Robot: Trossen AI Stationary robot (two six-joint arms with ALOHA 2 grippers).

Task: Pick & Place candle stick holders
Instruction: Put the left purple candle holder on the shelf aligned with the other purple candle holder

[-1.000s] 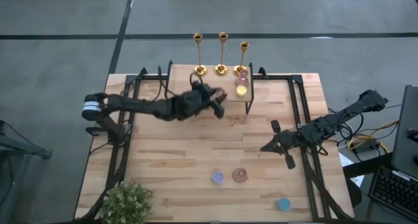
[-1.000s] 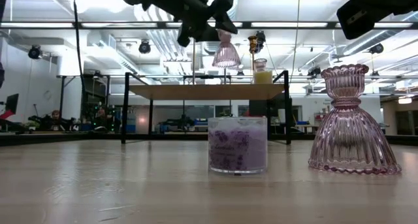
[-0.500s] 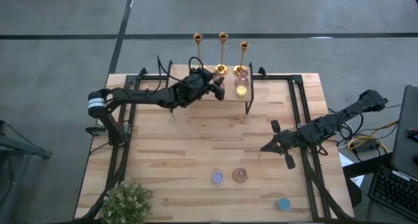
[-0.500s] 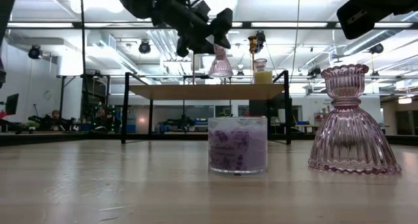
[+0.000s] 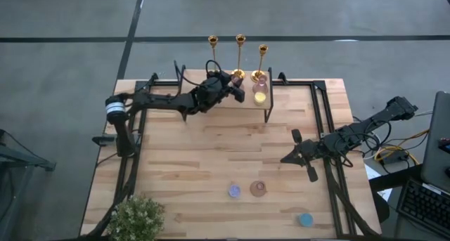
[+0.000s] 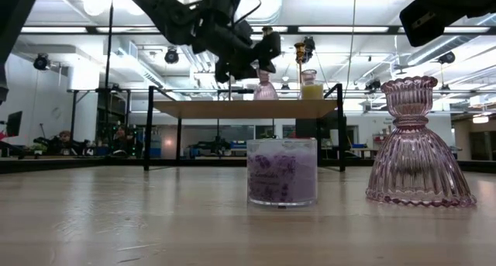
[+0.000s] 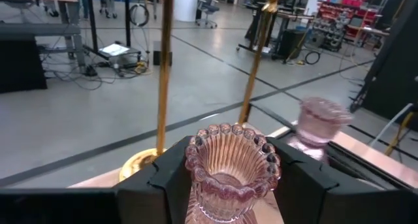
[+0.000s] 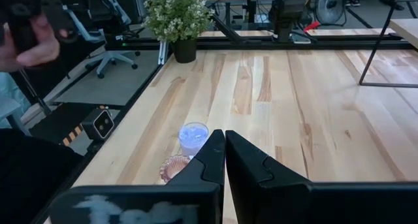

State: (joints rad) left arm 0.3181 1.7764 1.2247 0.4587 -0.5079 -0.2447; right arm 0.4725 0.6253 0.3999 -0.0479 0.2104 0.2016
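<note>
Three gold candlesticks [image 5: 240, 58] stand in a row by their round bases on the far edge of a raised wooden shelf [image 5: 218, 100]; two of their stems [image 7: 163, 67] show in the left wrist view. My left gripper [image 5: 235, 90] is over that shelf, shut on a pink ribbed glass holder [image 7: 232, 168], just in front of the candlesticks. My right gripper [image 5: 287, 158] is shut and empty, hanging over the table's right part. My left gripper pinches the pink glass holder between its two fingers [image 7: 171, 178], on the two sides of the upper cup just under the fluted rim [image 7: 196, 162]. It reaches in from the table's left. The holder [image 6: 265, 88] hangs upright below it; whether its base touches the shelf I cannot tell.
A second pink glass holder [image 5: 260, 79] and a yellow candle [image 5: 260, 95] stand on the shelf's right end. On the near table stand a purple candle [image 5: 234, 191], another pink glass holder [image 5: 258, 188] and a blue candle [image 5: 305, 219]. A potted plant [image 5: 137, 216] sits at the near left corner.
My left gripper has carried the pink glass holder toward the table's far edge and down, from in front of the shelf to over it, close to the gold candlesticks. The holder has stayed upright in the hold.
</note>
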